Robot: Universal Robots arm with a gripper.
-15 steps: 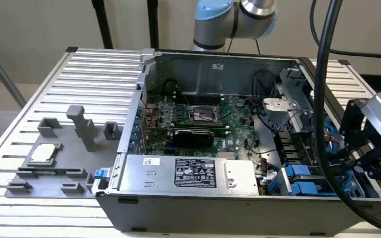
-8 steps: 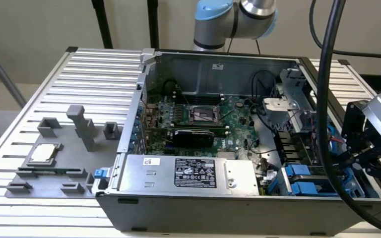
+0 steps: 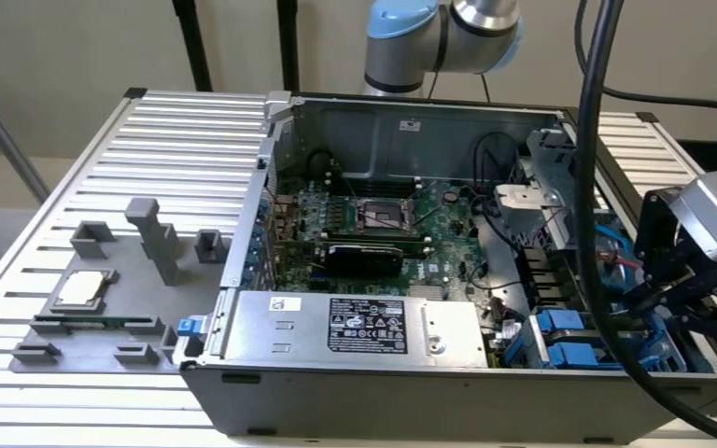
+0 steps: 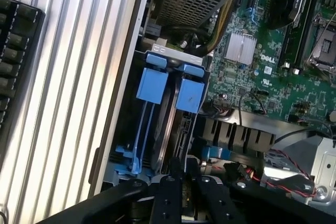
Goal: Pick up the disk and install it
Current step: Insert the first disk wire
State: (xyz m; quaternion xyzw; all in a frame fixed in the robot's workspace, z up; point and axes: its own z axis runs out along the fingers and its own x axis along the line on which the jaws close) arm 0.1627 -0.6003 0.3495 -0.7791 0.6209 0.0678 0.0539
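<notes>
Blue plastic-framed disk [image 4: 181, 124] seated edgewise in drive bay | jaws clenched beside it

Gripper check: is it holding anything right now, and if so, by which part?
Cannot be told. The gripper sits low over the drive bay beside the blue carrier tabs, with the disk edge-on just ahead; no grip is visible.

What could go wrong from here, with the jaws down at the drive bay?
Two risks, as I judge it. The gripper sits right over the blue carriers in the drive bay, so a skewed push could jam the disk. Loose red and black wires lie close beside it and could snag.
</notes>
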